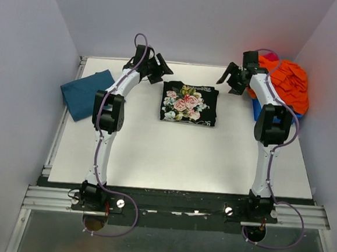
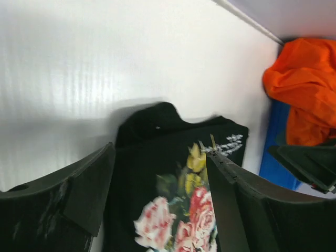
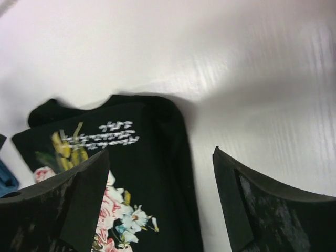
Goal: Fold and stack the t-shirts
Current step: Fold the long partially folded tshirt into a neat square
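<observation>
1. Step in hand, my reading: the fold on the black floral t-shirt (image 1: 189,103) looks finished and stacking is not yet done. The left gripper (image 1: 157,67) hangs off the shirt at its 10 o'clock and the right gripper (image 1: 233,80) at its 2 o'clock. Neither touches cloth.
2. Next move, a guess: bring one folded shirt onto the other. That calls for a low pinch on a full edge, through all the layers, so the packet lifts without spilling open.
3. Teal-blue t-shirt (image 1: 84,95): at 9 o'clock on the table (image 1: 178,156), at its left edge and well apart from the black one. It is plain, flattened and lies askew. How tidy its fold is, I cannot tell.
4. Left gripper: jaws wide, nothing between them. Its wrist view looks down through the gap onto the black shirt's collar end.
5. Black floral t-shirt: just past table centre toward 12 o'clock. A compact, near-square packet, print up, with pink roses, yellow and pale flowers, and white lettering near the collar. It lies flat, with a small collar bump on the far edge.
6. Right gripper: jaws wide and empty, near the shirt's far right corner.
7. Orange cloth (image 1: 288,83): heaped at 2 o'clock on a blue bin (image 1: 255,111).
</observation>
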{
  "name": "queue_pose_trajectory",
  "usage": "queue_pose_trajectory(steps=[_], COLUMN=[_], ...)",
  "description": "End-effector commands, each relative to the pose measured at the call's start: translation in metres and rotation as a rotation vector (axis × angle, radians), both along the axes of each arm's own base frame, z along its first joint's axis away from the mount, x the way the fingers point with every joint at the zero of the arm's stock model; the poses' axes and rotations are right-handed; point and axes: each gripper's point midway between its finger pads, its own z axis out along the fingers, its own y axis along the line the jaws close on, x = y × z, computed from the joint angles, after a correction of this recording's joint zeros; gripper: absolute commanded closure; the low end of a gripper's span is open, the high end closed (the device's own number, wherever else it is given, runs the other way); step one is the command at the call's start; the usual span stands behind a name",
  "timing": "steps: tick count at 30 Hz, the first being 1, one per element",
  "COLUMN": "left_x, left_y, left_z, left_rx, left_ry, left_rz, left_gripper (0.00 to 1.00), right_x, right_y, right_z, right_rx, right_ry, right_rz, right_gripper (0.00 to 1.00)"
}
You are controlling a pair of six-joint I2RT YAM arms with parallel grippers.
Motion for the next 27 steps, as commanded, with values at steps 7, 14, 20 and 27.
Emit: queue_pose_trajectory(steps=[7,14,20,27], left_x=[-0.004,-0.009,0.003,0.014], left_y=[0.011,0.007,-0.001,-0.007], left_z=[-0.014,-0.027,-0.036,-0.035], left_rx=[0.004,-0.022,-0.071,-0.1], left_ry=[-0.025,-0.037,-0.048,-0.077], left_rz=[-0.058,-0.078,-0.083,-0.093], left_gripper=[0.23,0.38,0.42,0.52], right_x=[-0.018,-0.006,0.01,0.024], right_y=[0.011,0.02,0.027,0.043], right_z=[-0.018,-0.027,-0.037,-0.049], right_rx=[0.053,0.076,0.103,0.167], right_ry=[-0.023,-0.035,-0.035,-0.026], right_rz=[0.117,0.156,0.164,0.176], right_gripper=[0.28,0.36,0.43,0.53])
